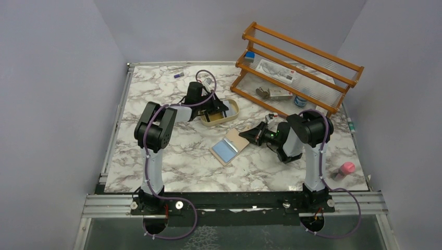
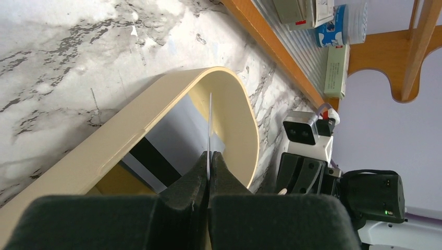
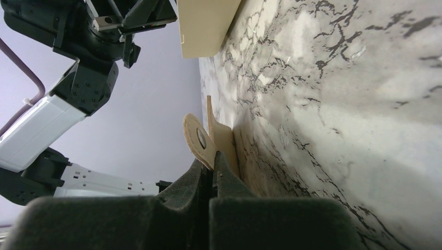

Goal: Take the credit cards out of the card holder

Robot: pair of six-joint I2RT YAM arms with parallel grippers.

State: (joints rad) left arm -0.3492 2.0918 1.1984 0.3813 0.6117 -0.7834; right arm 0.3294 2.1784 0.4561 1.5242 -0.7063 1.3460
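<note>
The beige card holder lies open on the marble table, a pale blue card showing in its near half. My right gripper is shut on the holder's snap tab at its right edge, low on the table. My left gripper is over the oval tan tray, shut on a thin whitish card that stands edge-on above the tray. A whitish card with a black stripe lies in the tray beneath it.
A wooden rack with small boxes stands at the back right, close behind the tray. A pink bottle sits near the right front edge. A small purple item lies at the back left.
</note>
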